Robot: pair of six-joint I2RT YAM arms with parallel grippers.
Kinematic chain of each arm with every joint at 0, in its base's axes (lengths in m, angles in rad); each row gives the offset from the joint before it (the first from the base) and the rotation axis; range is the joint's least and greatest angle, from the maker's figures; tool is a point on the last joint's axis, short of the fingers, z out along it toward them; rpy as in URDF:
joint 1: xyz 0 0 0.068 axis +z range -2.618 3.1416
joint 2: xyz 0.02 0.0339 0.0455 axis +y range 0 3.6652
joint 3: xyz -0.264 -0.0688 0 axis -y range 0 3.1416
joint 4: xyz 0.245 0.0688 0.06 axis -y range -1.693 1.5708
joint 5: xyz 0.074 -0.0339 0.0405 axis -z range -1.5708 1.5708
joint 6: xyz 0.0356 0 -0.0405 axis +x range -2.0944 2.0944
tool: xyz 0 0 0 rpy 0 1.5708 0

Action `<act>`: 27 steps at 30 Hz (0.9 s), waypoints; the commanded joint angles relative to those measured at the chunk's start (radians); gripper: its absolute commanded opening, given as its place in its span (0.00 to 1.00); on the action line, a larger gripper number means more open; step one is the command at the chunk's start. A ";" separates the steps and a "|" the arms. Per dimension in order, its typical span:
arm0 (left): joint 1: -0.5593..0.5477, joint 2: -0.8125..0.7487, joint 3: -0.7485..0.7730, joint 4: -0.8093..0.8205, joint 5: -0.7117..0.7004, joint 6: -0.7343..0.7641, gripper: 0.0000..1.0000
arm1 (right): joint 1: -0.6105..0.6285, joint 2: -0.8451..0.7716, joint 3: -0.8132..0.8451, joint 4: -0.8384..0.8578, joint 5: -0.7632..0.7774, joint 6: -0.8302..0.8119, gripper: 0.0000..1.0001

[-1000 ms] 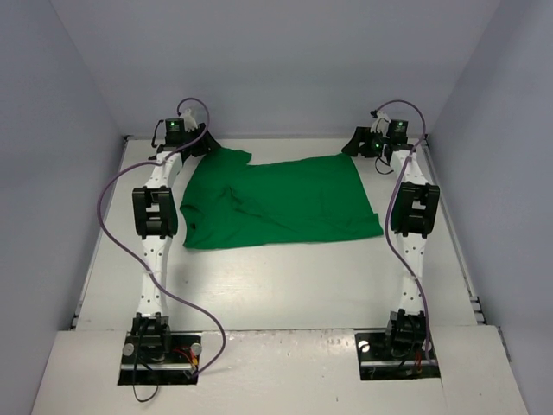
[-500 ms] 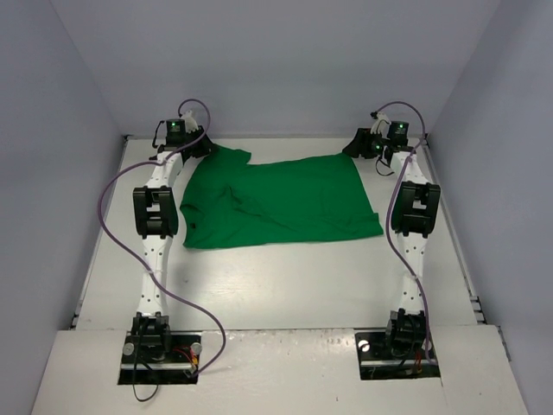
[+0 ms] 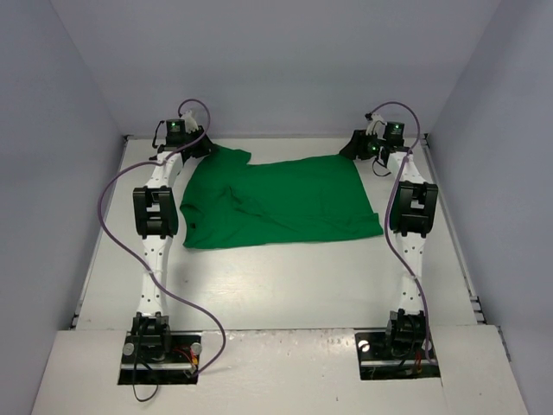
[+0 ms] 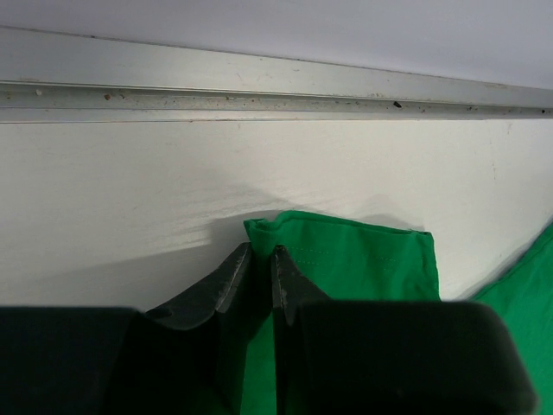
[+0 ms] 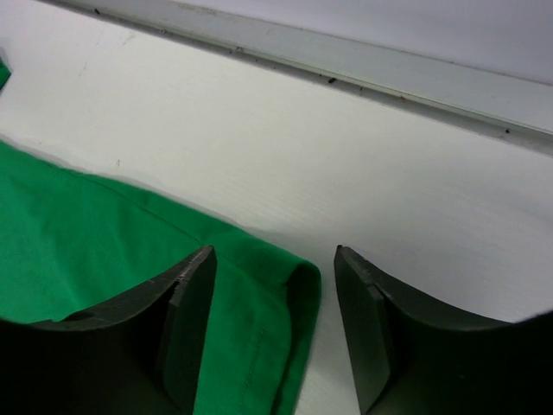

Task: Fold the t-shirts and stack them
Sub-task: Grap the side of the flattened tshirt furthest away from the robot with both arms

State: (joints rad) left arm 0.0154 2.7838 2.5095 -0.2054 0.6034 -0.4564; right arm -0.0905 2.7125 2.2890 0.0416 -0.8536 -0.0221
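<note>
A bright-green t-shirt (image 3: 276, 203) lies spread flat across the far half of the white table, sleeves to the left. My left gripper (image 3: 207, 147) is at its far left corner. In the left wrist view the jaws (image 4: 257, 251) stand almost together with a fold of the green cloth (image 4: 363, 259) pinched between them. My right gripper (image 3: 352, 149) is at the shirt's far right corner. Its jaws (image 5: 275, 255) stand open and straddle the hemmed corner (image 5: 259, 294), which lies on the table between the fingers without being clamped.
An aluminium rail (image 4: 259, 86) runs along the table's back edge just beyond both grippers, also visible in the right wrist view (image 5: 363, 65). Grey walls enclose the table on three sides. Bare tabletop (image 3: 285, 277) lies between the shirt and the arm bases.
The left jaws closed onto the shirt's far left corner. The right jaws narrowed around the far right corner, and that wrist shifted slightly left. The shirt has not moved.
</note>
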 commanded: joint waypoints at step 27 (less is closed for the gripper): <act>0.021 -0.616 -0.587 0.407 0.189 0.524 0.00 | -0.012 -0.356 -0.131 -0.127 -0.156 -0.201 0.00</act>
State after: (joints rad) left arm 0.0227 2.4340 2.0495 0.0057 0.6966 -0.1523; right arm -0.0913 2.5900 2.2340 -0.1089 -0.9287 -0.1013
